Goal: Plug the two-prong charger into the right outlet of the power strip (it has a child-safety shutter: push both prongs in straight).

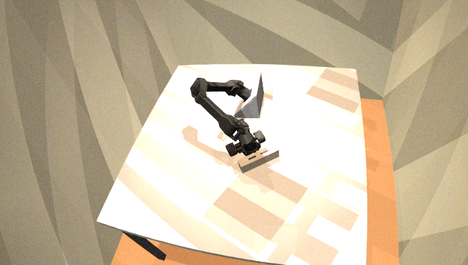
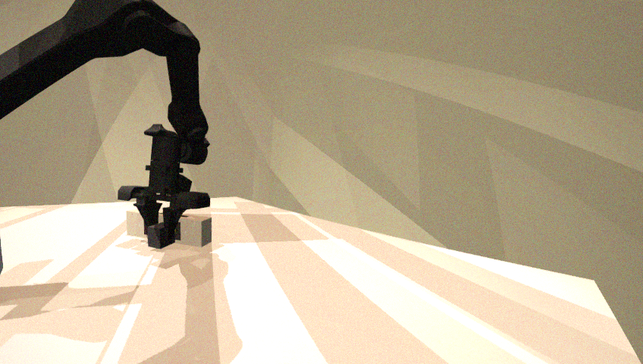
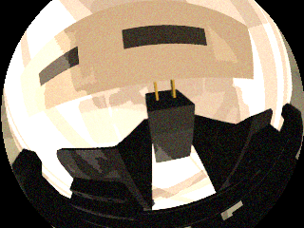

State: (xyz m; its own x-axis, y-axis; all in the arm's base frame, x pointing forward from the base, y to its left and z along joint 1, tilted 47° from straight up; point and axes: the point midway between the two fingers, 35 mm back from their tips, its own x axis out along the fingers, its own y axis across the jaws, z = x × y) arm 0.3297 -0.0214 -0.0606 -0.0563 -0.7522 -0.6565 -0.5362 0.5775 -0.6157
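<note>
My gripper (image 2: 160, 229) (image 3: 165, 120) is shut on the black charger (image 2: 156, 237) (image 3: 172, 135), low over the table beside the power strip. The charger's two gold prongs (image 3: 156, 91) (image 3: 173, 89) are bare and stand clear of the outlets in the wrist view, pointing toward the strip's near edge. The tan power strip (image 1: 261, 163) (image 2: 195, 230) (image 3: 100, 43) has two dark slots in its top. In the wrist view the right outlet (image 3: 163, 36) is above the prongs and the left outlet (image 3: 59, 66) is farther left. The charger is hidden under the gripper in the top view.
A grey angular block (image 1: 253, 110) with a tall thin panel stands on the table (image 1: 184, 210) (image 2: 406, 311) beside the arm's base, behind the strip in the top view. Patchy light and arm shadows cross the table top.
</note>
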